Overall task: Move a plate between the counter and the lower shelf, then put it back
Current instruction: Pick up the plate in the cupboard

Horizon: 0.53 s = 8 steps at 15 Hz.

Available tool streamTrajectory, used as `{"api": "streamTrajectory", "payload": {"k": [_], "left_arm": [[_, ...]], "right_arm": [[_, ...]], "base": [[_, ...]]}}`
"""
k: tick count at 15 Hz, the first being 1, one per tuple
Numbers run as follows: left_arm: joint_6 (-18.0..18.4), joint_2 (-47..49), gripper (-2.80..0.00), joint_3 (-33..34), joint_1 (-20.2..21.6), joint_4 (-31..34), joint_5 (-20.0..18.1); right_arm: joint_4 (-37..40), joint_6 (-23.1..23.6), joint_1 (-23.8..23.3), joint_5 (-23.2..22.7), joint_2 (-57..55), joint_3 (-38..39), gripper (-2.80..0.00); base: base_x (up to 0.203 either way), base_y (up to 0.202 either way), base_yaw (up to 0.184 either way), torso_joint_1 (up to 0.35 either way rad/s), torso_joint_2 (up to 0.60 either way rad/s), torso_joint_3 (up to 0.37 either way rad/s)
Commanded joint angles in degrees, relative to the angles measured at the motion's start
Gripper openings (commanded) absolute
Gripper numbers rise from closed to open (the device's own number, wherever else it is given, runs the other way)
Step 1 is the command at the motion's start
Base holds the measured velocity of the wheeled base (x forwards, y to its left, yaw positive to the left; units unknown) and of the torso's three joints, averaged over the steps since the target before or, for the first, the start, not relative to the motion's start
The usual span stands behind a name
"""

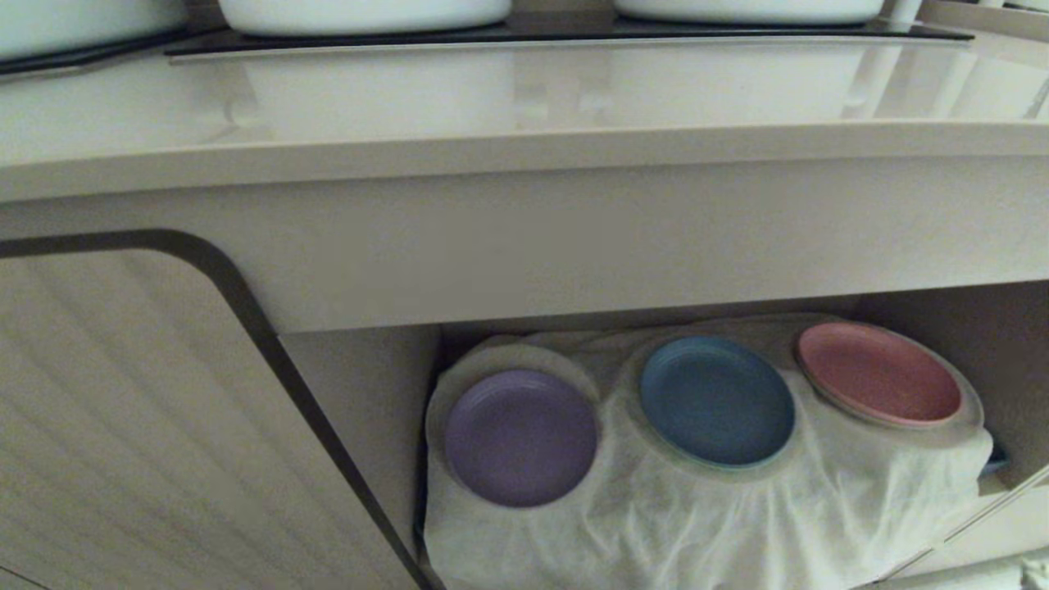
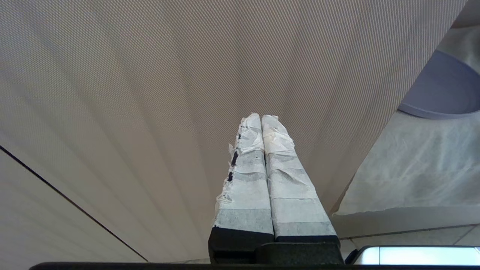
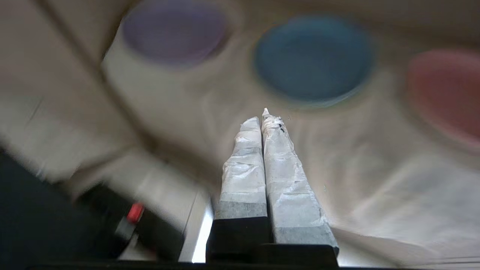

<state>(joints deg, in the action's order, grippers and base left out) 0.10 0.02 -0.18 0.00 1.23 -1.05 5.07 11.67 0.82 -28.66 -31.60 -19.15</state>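
Observation:
The lilac plate (image 1: pixel 521 436) lies on a cloth-covered mound at the left of the lower shelf (image 1: pixel 1008 360), under the glossy cream counter (image 1: pixel 524 106). It shows blurred in the right wrist view as the plate (image 3: pixel 174 32). My right gripper (image 3: pixel 262 117) is shut and empty, its taped fingers pressed together in front of the shelf, apart from the plates. My left gripper (image 2: pixel 261 117) is also shut and empty, pointing at the ribbed cabinet door (image 2: pixel 150 75). Neither arm shows in the head view.
A blue plate (image 1: pixel 716 401) and a pink plate (image 1: pixel 878 373) sit on the wrinkled white cloth (image 1: pixel 697 524) to the right of the lilac one. White pots (image 1: pixel 365 15) stand on the black hob panel (image 1: pixel 557 37). A ribbed cabinet door (image 1: pixel 139 426) closes the left side.

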Motion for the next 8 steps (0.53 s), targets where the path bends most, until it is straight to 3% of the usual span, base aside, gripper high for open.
{"api": "streamTrajectory", "payload": {"k": [1, 5, 8], "left_arm": [[-0.01, -0.02, -2.80, 0.01, 0.00, 0.00, -0.01], [-0.01, -0.02, -2.80, 0.01, 0.00, 0.00, -0.01], [-0.01, -0.02, -2.80, 0.01, 0.00, 0.00, -0.01]], "right_arm": [[0.19, 2.24, 0.64, -1.08, -12.14, -0.57, -2.80], [-0.53, 5.69, 8.24, -2.06, -27.49, 0.38, -2.80], [-9.60, 5.79, 15.05, -2.16, -40.54, 2.46, -2.80]], "base": [[0.000, 0.000, 0.000, 0.000, 0.00, 0.000], [0.000, 0.000, 0.000, 0.000, 0.00, 0.000], [0.000, 0.000, 0.000, 0.000, 0.00, 0.000]]}}
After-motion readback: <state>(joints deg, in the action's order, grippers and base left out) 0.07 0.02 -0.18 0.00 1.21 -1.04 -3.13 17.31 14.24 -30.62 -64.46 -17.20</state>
